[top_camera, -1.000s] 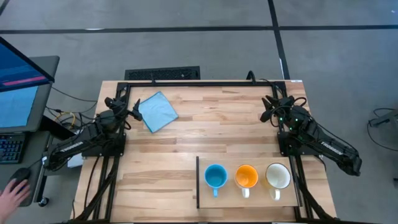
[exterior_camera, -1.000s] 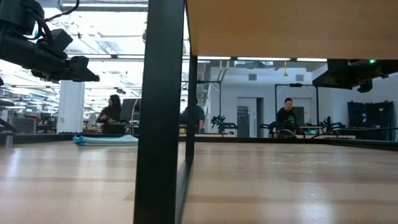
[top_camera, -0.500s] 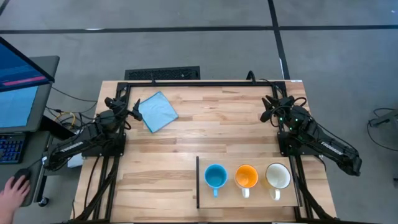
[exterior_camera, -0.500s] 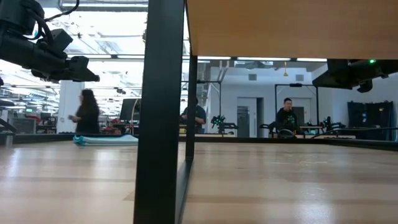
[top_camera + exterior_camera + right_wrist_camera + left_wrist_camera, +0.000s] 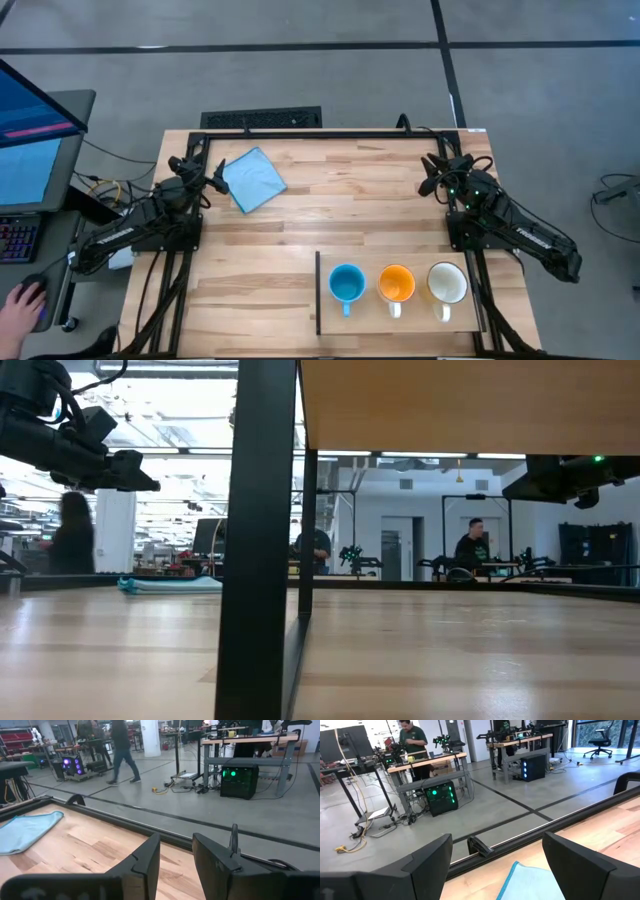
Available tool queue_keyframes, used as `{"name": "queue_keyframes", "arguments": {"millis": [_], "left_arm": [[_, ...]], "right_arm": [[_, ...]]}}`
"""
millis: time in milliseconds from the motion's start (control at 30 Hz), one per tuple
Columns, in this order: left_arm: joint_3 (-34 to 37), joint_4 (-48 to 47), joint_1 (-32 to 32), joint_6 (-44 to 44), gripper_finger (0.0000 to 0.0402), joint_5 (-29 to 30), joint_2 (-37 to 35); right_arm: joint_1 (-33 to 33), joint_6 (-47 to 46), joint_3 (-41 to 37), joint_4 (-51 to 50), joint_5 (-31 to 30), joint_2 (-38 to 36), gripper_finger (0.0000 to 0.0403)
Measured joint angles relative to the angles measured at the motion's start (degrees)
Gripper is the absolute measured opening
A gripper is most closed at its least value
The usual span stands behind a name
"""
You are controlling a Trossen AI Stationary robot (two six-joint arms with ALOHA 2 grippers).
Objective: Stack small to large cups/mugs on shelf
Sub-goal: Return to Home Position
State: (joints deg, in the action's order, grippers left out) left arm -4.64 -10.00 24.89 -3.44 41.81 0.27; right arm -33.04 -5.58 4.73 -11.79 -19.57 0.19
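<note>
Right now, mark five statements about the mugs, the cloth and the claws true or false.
1. The blue mug, orange mug and white mug stand in a row on the shelf. True.
2. The left claw and right claw both hold nothing. True.
3. The blue cloth lies near the left claw. True.
4. The white mug stands in the middle of the row. False: the orange mug does.
5. The blue cloth covers the shelf. False: it lies on the table, apart from the shelf.

Matt, grainy wood on the bench (image 5: 300, 220), paler wood on the shelf (image 5: 370, 318). The blue mug (image 5: 346, 284), orange mug (image 5: 397, 284) and white mug (image 5: 447, 283) look glazed; the blue cloth (image 5: 253, 179), soft fabric.
</note>
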Motion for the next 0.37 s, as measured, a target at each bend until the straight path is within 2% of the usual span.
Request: {"name": "queue_keyframes", "arguments": {"millis": [367], "left_arm": [[0.0,0.0,0.0,0.0,0.0302,0.0,0.0]], "right_arm": [[0.0,0.0,0.0,0.0,0.0,0.0,0.0139]]}}
